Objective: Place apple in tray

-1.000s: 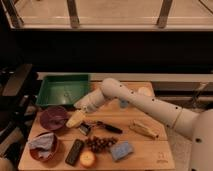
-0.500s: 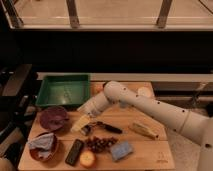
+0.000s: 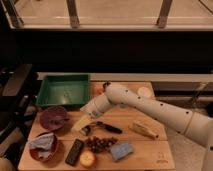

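- Green plastic tray [image 3: 62,93] sits at the back left corner of the wooden table [image 3: 150,156], and nothing is lying in it that I can make out
- apple [image 3: 87,159] is way down at the front edge of the table, well apart from the tray, so it's not in there yet
- it's tucked just beside a dark bunch of grapes [image 3: 100,144], with a dark flat rectangular thing [image 3: 75,152] on its left and a blue sponge [image 3: 121,150] off to the right
- white arm [image 3: 150,107] reaches in from the right and bends down toward the middle of the table
- gripper [image 3: 81,126] hangs well above the tabletop, between the dark-red bowl [image 3: 54,118] and a black-handled tool [image 3: 104,127], a good way short of the apple
- jaws are spread wide and not holding anything as far as I can tell, though the tip looks pale yellowish and is hard to read
- second red bowl [image 3: 42,148] at the front left has a crumpled grey cloth in it
- yellowish long thing [image 3: 143,130] lies on the right, can't tell what it is
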Available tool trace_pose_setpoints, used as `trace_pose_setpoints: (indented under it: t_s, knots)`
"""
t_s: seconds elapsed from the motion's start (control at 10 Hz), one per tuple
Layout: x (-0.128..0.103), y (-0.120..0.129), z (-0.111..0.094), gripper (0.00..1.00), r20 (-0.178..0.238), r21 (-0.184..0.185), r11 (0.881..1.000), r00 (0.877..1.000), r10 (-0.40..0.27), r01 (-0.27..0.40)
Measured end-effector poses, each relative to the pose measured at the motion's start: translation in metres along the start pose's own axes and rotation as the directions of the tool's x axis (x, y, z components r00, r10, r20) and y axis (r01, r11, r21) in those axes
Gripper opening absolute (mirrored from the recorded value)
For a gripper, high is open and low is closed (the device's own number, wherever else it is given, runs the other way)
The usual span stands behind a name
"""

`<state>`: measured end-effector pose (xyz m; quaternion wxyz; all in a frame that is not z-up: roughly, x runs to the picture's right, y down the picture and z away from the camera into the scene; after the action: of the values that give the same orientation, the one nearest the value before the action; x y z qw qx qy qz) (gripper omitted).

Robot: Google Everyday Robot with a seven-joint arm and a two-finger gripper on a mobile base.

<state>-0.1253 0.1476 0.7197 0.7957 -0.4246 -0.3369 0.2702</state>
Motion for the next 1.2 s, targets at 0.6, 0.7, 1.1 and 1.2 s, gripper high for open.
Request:
trace_pose_setpoints:
  t_s: [0.6,0.7,1.1,1.2]
  knots:
    - [0.063,-0.001,-0.061,0.8,0.044,0.05,0.994,0.994,0.099,-0.101]
    - [0.08,0.002,-0.076,0.8,0.058,0.051,0.992,0.992,0.112,-0.115]
    - [0.124,0.023,-0.096,0.8,0.104,0.022,0.993,0.989,0.109,-0.112]
    - [0.127,0.027,-0.094,0.8,0.102,-0.005,0.997,0.992,0.08,-0.08]
